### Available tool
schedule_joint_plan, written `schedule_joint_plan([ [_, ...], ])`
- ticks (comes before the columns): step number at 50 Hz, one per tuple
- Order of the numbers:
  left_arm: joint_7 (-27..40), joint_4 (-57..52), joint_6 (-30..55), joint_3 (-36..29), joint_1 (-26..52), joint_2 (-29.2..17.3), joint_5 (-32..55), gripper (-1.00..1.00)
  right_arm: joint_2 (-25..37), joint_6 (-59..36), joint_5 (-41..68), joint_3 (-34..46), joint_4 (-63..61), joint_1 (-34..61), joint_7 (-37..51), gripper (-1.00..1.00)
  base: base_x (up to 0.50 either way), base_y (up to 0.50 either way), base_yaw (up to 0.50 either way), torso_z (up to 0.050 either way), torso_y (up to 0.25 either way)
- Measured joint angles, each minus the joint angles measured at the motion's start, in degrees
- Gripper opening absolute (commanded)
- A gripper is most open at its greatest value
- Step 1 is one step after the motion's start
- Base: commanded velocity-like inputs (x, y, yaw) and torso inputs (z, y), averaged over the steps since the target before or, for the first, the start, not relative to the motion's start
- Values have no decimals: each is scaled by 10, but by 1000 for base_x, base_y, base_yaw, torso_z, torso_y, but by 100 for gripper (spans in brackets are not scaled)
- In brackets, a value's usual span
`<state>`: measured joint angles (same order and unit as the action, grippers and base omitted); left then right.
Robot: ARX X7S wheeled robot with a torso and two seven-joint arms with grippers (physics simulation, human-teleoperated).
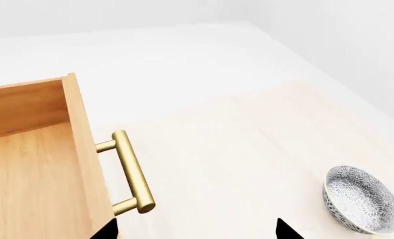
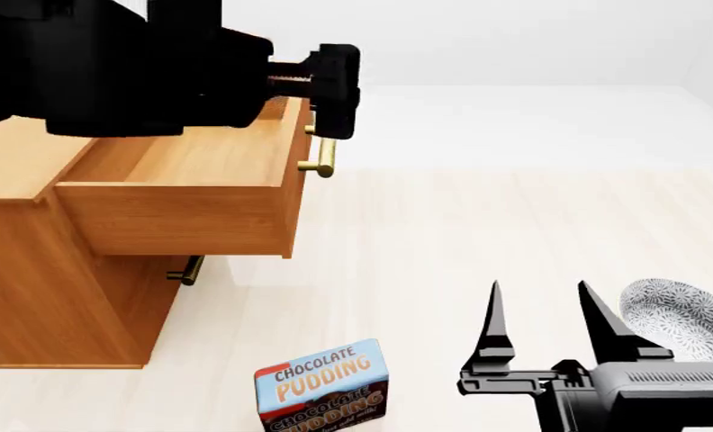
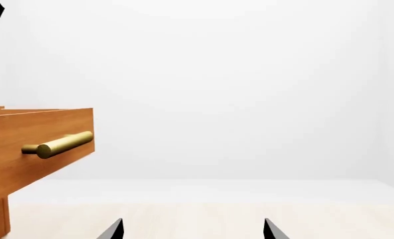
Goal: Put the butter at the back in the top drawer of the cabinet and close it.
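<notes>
1. Nearest the robot, the right hand (image 2: 537,310) hangs released, fingers spread and holding nothing, just in front of the patterned bowl (image 2: 687,310).
2. One chocolate pudding box (image 2: 323,387) stands on the desk (image 2: 477,234), in front of the cabinet (image 2: 44,270) and off its open side.
3. The cabinet is one unit; its top drawer (image 2: 188,193) is pulled well out, and its floor looks bare in the left wrist view. One lower handle (image 2: 186,270) peeks out beneath it.
4. Farthest, the left hand (image 2: 332,90) hovers above the drawer's brass handle (image 2: 321,155); it is released.
5. The butter is not in view in any picture, so its place cannot be told.
6. Judged from this: the drawer-opening step looks done, the butter not yet fetched. The next move calls for finding the butter and gripping it.
7. Count: one cabinet, one bowl, one pudding box, two hands, no butter visible.
</notes>
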<state>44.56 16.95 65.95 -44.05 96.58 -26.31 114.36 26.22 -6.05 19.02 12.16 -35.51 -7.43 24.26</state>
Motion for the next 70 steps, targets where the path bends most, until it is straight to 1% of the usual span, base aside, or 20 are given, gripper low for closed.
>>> schedule_joint_plan([
  [9, 67, -158, -35, 52, -42, -62, 76, 100, 4, -1, 6, -11, -10, -6, 8, 100, 0, 0, 0, 0, 0],
  [16, 97, -286, -69, 102, -91, -115, 110, 100, 8, -5, 15, -20, -19, -10, 13, 100, 0, 0, 0, 0, 0],
  [25, 101, -447, -117, 190, -185, -186, 131, 100, 24, -20, 44, -42, -43, -20, 21, 100, 0, 0, 0, 0, 0],
  [32, 83, -549, -152, 270, -276, -232, 130, 100, 64, -51, 110, -86, -89, -34, 30, 100, 0, 0, 0, 0, 0],
  [41, 44, -629, -175, 369, -384, -270, 115, 100, 167, -110, 244, -172, -156, -54, 49, 100, 0, 0, 0, 0, 0],
  [52, 1, -677, -183, 462, -482, -285, 90, 100, 340, -186, 427, -269, -177, -62, 51, 100, 0, 0, 0, 0, 0],
  [63, -39, -697, -174, 512, -530, -285, 71, 100, 505, -265, 570, -330, -142, -53, -10, 100, 0, 0, 0, 0, 0],
  [70, -71, -704, -162, 544, -564, -280, 63, 100, 572, -350, 619, -360, -125, -34, -79, 100, 0, 0, 0, 0, 0],
])
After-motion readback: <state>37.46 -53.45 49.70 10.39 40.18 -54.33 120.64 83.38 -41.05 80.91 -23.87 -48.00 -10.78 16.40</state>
